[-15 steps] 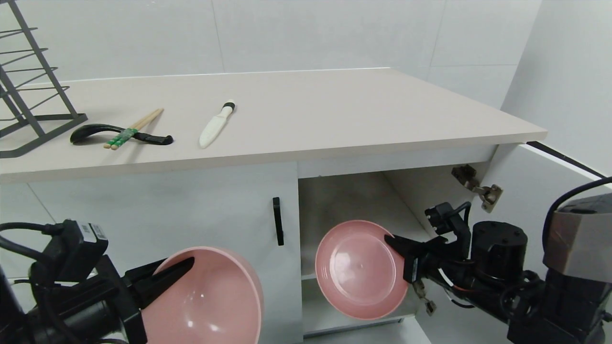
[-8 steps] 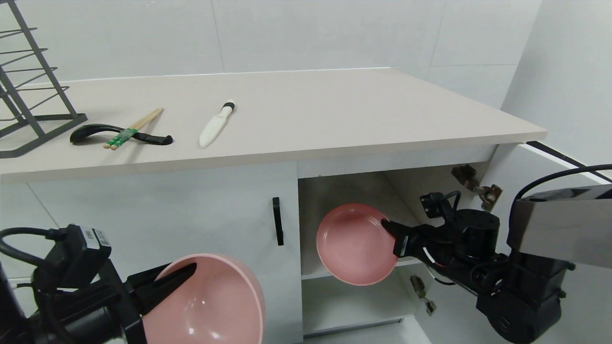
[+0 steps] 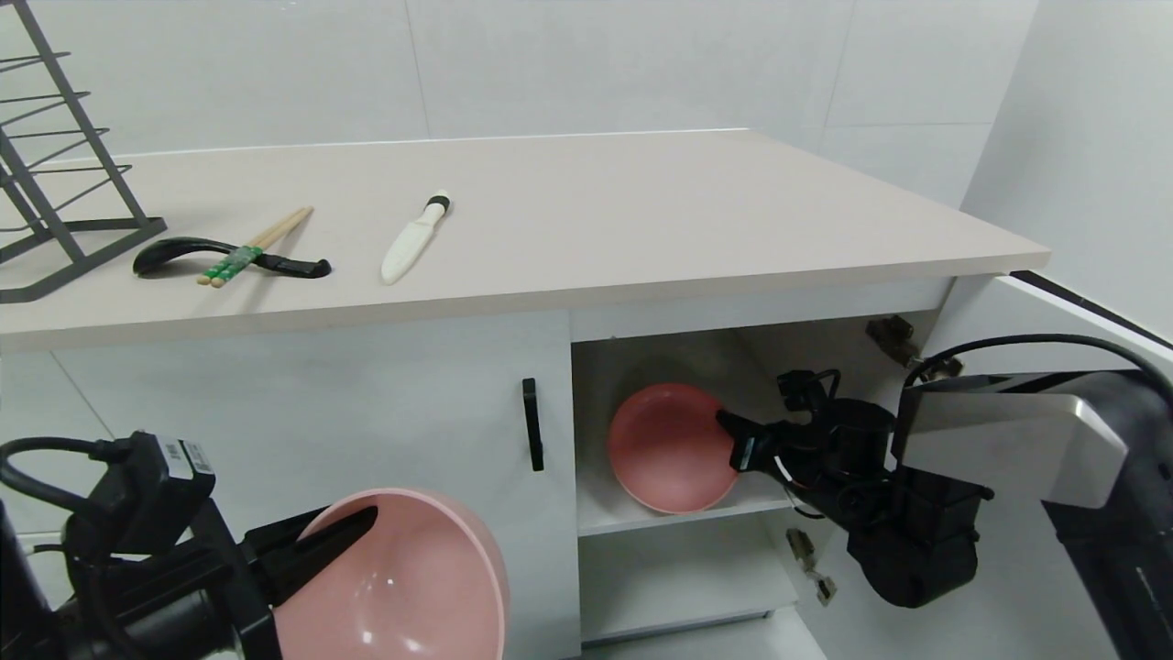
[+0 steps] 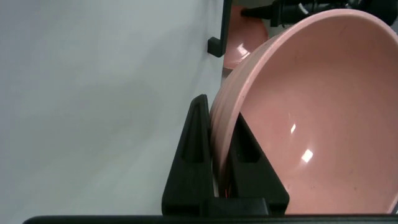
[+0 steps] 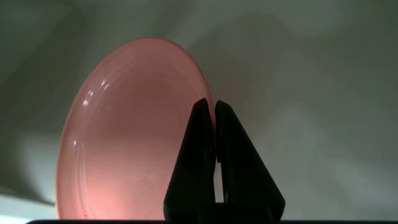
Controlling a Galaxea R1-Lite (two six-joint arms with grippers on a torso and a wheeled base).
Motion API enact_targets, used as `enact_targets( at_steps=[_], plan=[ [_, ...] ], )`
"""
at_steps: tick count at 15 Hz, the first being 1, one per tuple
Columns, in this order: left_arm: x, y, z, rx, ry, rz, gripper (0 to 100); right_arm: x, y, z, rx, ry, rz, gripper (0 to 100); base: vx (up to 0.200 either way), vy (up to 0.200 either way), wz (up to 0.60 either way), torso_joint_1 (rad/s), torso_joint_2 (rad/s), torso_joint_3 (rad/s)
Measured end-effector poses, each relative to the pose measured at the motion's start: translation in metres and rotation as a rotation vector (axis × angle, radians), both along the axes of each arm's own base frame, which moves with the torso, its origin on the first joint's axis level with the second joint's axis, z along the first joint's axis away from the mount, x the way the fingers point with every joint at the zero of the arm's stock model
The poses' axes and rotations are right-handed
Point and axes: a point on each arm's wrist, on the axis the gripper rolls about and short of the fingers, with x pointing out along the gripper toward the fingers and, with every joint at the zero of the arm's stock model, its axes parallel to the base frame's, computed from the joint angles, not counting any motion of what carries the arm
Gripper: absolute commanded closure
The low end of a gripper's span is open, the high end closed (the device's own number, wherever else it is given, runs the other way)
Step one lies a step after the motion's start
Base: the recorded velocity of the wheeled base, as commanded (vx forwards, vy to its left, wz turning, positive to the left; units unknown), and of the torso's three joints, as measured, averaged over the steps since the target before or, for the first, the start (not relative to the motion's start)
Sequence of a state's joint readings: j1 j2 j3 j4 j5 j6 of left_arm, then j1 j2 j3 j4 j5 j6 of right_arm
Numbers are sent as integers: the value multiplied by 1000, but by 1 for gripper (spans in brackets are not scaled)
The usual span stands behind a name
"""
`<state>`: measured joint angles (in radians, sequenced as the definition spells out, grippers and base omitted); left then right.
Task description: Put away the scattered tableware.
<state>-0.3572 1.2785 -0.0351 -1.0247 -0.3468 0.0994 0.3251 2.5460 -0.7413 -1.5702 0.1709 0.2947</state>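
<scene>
gripping a pink plate (image 3: 664, 449) by its rim in the right hand (image 3: 724, 424) inside the open cabinet (image 3: 660, 359), clamping a pink bowl (image 3: 412, 587) in the left hand (image 4: 217, 111).

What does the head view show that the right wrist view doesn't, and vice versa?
Head view adds: the counter with a black spoon, chopsticks, a white knife and a rack; the shut door; the left gripper holding a pink bowl.
Right wrist view adds: a close look at the jaws shut on the plate's rim, and the glints of light on its face.
Both: the pink plate, the right gripper, the cabinet's inside.
</scene>
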Motion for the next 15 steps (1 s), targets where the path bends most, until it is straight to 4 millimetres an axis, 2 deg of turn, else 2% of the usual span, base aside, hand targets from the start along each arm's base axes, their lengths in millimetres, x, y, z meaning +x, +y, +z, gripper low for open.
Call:
enact_targets(
  at_steps=[3, 6, 15],
  plan=[
    [0, 0, 0, -2, 5, 1, 100, 11, 3, -13, 5, -9, 7, 100, 0, 0, 0, 0, 0, 0],
    [0, 0, -1, -3, 8, 0, 100, 14, 6, -22, 5, -4, 14, 100, 0, 0, 0, 0, 0, 0],
    [0, 0, -1, -3, 12, 1, 100, 28, 13, -30, 30, -38, 78, 100, 0, 0, 0, 0, 0, 0]
  ],
)
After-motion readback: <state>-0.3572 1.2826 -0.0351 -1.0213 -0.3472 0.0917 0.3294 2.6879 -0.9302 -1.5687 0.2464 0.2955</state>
